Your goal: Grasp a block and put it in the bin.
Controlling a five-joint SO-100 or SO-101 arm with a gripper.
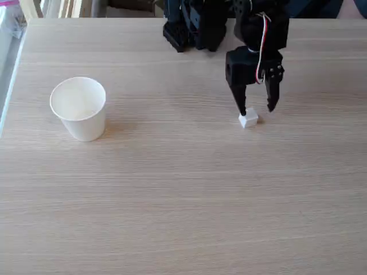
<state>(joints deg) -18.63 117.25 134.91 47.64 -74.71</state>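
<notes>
In the fixed view a tiny white block (248,120) lies on the wooden table right of centre. My black gripper (256,108) hangs over it from the far side, pointing down, jaws open. The left fingertip sits just above the block's top left corner, the right fingertip a little up and to the right of it. Nothing is between the fingers. The bin (79,107), a white paper cup, stands upright at the left of the table, well away from the gripper, and looks empty.
The arm's black base (195,26) sits at the far edge of the table (183,200). The table's left edge runs close beside the cup. Wide bare wood lies between the cup and the block and across the front.
</notes>
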